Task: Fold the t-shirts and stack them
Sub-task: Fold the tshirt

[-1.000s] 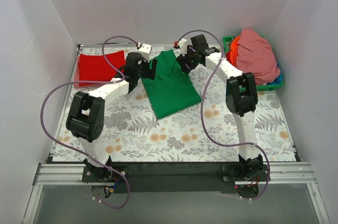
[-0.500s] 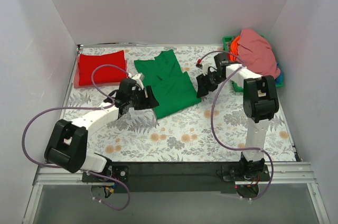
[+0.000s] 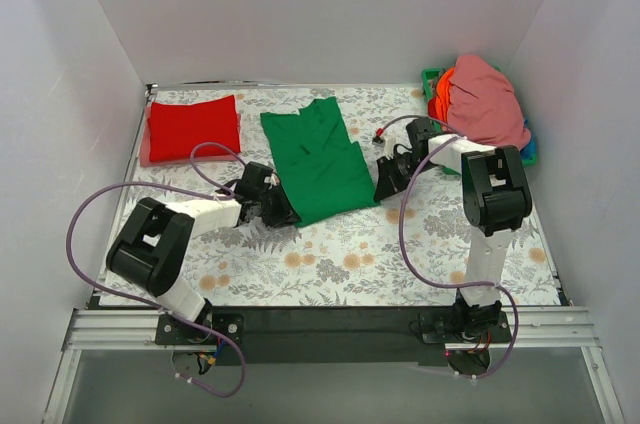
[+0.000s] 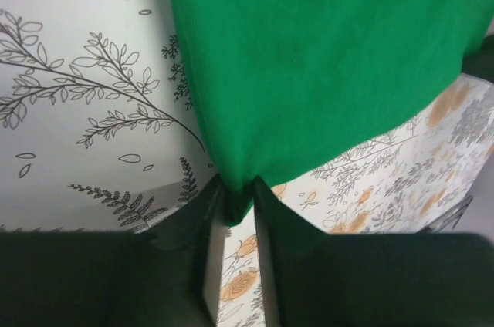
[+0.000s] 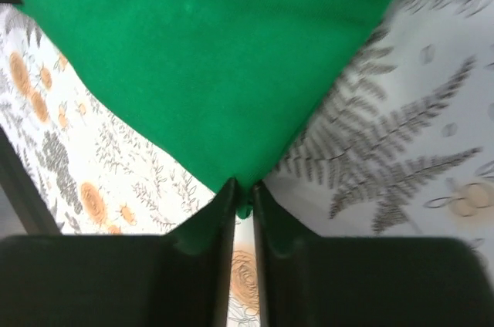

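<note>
The left pincer (image 4: 238,197) and right pincer (image 5: 243,202) are each clamped on a near corner of the green t-shirt (image 3: 320,159), which lies centrally on the worktop (image 3: 350,264), presumably to pull it straight.

The fern-printed table (image 3: 340,266) carries a green t-shirt (image 3: 322,162), a red t-shirt (image 3: 190,127) and a basket (image 3: 429,76).

The green t-shirt (image 3: 320,162) is soft, matt cloth
</note>
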Robot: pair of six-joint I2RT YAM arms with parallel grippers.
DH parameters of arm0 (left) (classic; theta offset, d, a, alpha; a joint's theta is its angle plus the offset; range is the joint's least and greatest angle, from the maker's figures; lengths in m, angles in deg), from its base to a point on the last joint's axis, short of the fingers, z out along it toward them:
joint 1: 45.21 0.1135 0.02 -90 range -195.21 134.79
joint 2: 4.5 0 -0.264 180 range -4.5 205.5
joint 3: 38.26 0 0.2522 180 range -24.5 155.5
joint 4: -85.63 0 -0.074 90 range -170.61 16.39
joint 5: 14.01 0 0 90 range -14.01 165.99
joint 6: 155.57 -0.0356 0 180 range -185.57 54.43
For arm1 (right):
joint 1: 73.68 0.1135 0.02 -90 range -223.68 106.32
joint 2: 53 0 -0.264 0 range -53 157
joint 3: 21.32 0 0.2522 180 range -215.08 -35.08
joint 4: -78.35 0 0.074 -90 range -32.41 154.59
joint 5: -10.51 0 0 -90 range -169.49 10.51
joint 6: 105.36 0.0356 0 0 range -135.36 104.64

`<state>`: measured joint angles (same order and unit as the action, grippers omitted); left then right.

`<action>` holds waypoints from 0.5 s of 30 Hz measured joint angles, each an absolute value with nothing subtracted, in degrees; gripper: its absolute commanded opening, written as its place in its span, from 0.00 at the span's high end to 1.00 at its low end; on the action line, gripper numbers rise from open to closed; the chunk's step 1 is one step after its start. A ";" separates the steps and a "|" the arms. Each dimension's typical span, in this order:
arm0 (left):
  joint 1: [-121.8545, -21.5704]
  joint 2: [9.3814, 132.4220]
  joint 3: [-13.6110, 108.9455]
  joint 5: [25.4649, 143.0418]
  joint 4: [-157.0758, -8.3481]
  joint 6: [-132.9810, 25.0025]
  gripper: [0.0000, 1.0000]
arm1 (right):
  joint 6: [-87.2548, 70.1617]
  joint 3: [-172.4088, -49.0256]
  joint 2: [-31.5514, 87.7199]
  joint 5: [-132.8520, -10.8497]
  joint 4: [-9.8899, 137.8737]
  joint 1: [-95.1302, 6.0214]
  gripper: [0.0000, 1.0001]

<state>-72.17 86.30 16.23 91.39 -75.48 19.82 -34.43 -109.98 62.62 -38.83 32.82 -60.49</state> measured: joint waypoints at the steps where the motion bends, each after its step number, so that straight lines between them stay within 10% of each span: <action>1: -72.20 86.61 16.10 91.72 -75.79 19.68 0.93 | -34.45 -108.97 62.24 -38.43 32.73 -60.49 0.90; 8: -72.20 83.48 11.70 94.71 -76.01 19.71 0.97 | -37.08 -100.49 56.95 -37.52 31.03 -60.49 0.94; 15: -72.79 74.41 5.87 99.46 -69.10 19.07 0.69 | -43.55 -92.34 50.53 -36.42 22.85 -60.60 0.67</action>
<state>-72.79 74.41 5.87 99.46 -69.10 19.07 -43.55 -92.34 50.53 -36.42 22.85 -60.60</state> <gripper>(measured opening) 0.223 0.241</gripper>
